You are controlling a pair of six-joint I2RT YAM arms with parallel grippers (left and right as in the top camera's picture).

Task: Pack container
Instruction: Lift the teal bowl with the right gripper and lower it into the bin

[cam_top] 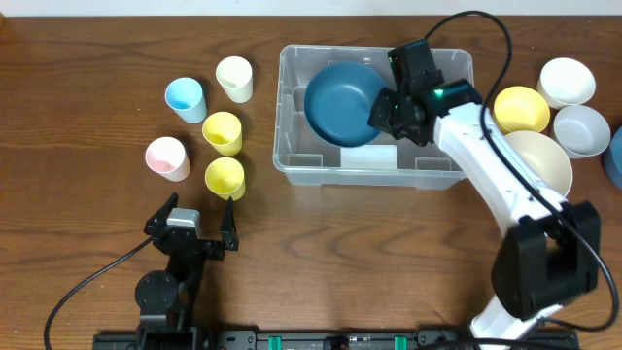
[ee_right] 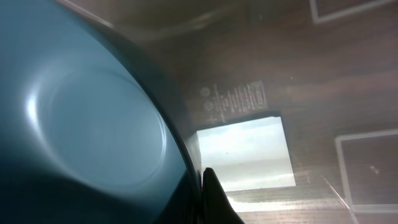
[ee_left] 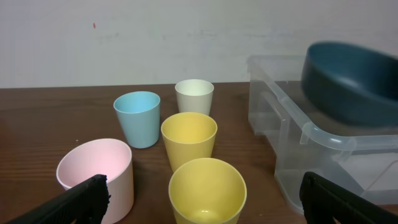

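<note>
Overhead, the container (cam_top: 285, 117) sits on the wooden surface (cam_top: 97, 253) near the middle, a little toward the far side, its long side facing the robot. The right jaws are clamped on the rim of a dark blue bowl (cam_top: 340, 102), which hangs tilted over the container's left half. In the left wrist view the bowl (ee_left: 351, 84) stands above the container's rolled rim (ee_left: 323, 138), so it looks not yet set down. The left jaws are spread wide and hold nothing, resting near the robot's side of the surface in front of five small cups, the nearest a yellow cup (ee_left: 207, 190).

The container looks like thin, clear moulded plastic: probably light, fairly stiff at the rim and ribs, but with walls that may flex and a smooth base that could slide if nudged. If it has to be steadied or moved, the rolled rim at a short end seems the best hold.

The bowl appears hard, smooth and light. Pinched at one edge only, it may pivot in the grip, so lowering it gently onto the floor beside the white label (ee_right: 245, 152) seems wise.
</note>
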